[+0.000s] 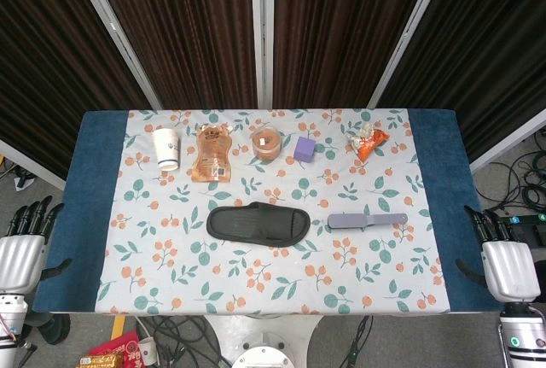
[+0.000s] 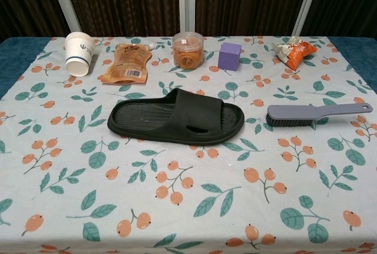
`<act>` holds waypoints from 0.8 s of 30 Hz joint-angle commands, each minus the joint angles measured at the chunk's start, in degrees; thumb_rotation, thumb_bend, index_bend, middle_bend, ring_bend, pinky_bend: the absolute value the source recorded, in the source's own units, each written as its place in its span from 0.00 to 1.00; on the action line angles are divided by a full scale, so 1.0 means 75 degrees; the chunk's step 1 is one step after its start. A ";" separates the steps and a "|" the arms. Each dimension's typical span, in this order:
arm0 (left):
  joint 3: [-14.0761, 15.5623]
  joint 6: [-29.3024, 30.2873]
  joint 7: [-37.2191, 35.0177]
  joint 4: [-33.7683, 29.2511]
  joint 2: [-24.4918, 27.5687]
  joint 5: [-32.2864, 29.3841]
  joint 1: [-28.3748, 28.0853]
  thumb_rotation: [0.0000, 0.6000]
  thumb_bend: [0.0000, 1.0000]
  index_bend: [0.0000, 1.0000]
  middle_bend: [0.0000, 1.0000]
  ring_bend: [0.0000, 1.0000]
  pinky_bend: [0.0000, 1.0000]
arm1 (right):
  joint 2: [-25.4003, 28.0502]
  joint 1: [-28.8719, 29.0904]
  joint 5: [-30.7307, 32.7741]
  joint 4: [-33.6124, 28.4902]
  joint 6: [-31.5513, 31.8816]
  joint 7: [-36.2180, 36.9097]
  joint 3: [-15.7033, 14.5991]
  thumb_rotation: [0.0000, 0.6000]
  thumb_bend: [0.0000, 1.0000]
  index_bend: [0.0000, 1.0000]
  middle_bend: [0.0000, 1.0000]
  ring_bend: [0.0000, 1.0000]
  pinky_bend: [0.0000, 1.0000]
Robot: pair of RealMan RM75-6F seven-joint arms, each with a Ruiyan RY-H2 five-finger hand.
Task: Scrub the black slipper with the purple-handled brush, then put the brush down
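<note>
The black slipper lies flat in the middle of the floral cloth, toe end to the right. To its right lies the purple-handled brush, bristles down, handle pointing right. My left hand hangs off the table's left edge, fingers apart and holding nothing. My right hand hangs off the right edge, also empty with fingers spread. Both hands are well away from the slipper and the brush, and neither shows in the chest view.
Along the far side stand a white paper cup, an orange pouch, a clear tub, a purple cube and a snack bag. Blue table edge borders the cloth.
</note>
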 commanded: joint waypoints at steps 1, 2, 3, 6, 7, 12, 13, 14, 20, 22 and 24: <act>-0.0024 0.0067 0.0039 0.0057 -0.0077 -0.0003 0.0024 1.00 0.00 0.15 0.12 0.07 0.09 | 0.0021 0.0030 -0.0010 -0.0049 -0.0032 -0.0014 0.0008 1.00 0.09 0.06 0.17 0.10 0.22; -0.0029 0.0097 0.0052 0.0074 -0.0098 0.0001 0.0035 1.00 0.00 0.15 0.12 0.07 0.09 | 0.0029 0.0040 -0.0019 -0.0064 -0.0041 -0.0006 0.0010 1.00 0.09 0.06 0.17 0.10 0.22; -0.0028 0.0126 0.0056 0.0088 -0.0114 0.0005 0.0051 1.00 0.00 0.15 0.12 0.07 0.09 | 0.0037 0.0048 -0.0032 -0.0079 -0.0049 0.0008 0.0007 1.00 0.09 0.06 0.17 0.10 0.22; -0.0012 0.0166 0.0055 0.0087 -0.0117 0.0034 0.0078 1.00 0.00 0.15 0.12 0.07 0.09 | 0.0055 0.0082 -0.0079 -0.0085 -0.0102 0.0056 -0.0011 1.00 0.09 0.06 0.17 0.10 0.22; -0.0005 0.0177 0.0052 0.0083 -0.0115 0.0047 0.0086 1.00 0.00 0.15 0.12 0.07 0.09 | 0.0062 0.0102 -0.0089 -0.0084 -0.0137 0.0075 -0.0017 1.00 0.09 0.06 0.18 0.10 0.22; 0.0003 0.0227 -0.0005 0.0070 -0.0140 0.0065 0.0125 1.00 0.00 0.15 0.12 0.07 0.09 | 0.0042 0.0492 -0.0148 -0.0044 -0.0739 0.0373 0.0008 1.00 0.09 0.06 0.19 0.10 0.22; 0.0005 0.0232 -0.0016 0.0069 -0.0147 0.0072 0.0130 1.00 0.00 0.15 0.12 0.07 0.09 | 0.0025 0.0623 -0.0122 0.0000 -0.0941 0.0409 0.0036 1.00 0.09 0.06 0.19 0.11 0.22; 0.0017 0.0234 -0.0040 0.0070 -0.0153 0.0080 0.0139 1.00 0.00 0.15 0.12 0.07 0.09 | -0.0031 0.0875 -0.0093 0.0087 -0.1315 0.0448 0.0088 1.00 0.09 0.06 0.20 0.11 0.22; 0.0059 0.0227 -0.0106 0.0071 -0.0123 0.0063 0.0198 1.00 0.00 0.15 0.12 0.07 0.09 | -0.0669 0.2216 0.0350 0.0917 -0.3287 0.0549 0.0408 1.00 0.08 0.11 0.26 0.13 0.22; 0.0063 0.0214 -0.0124 0.0074 -0.0122 0.0043 0.0209 1.00 0.00 0.15 0.12 0.07 0.09 | -0.0937 0.2565 0.0528 0.1269 -0.3814 0.0580 0.0476 1.00 0.07 0.15 0.28 0.13 0.22; 0.0074 0.0167 -0.0125 0.0067 -0.0118 0.0029 0.0205 1.00 0.00 0.15 0.12 0.07 0.09 | -0.1253 0.2906 0.0747 0.1695 -0.4320 0.0612 0.0547 1.00 0.05 0.18 0.29 0.14 0.22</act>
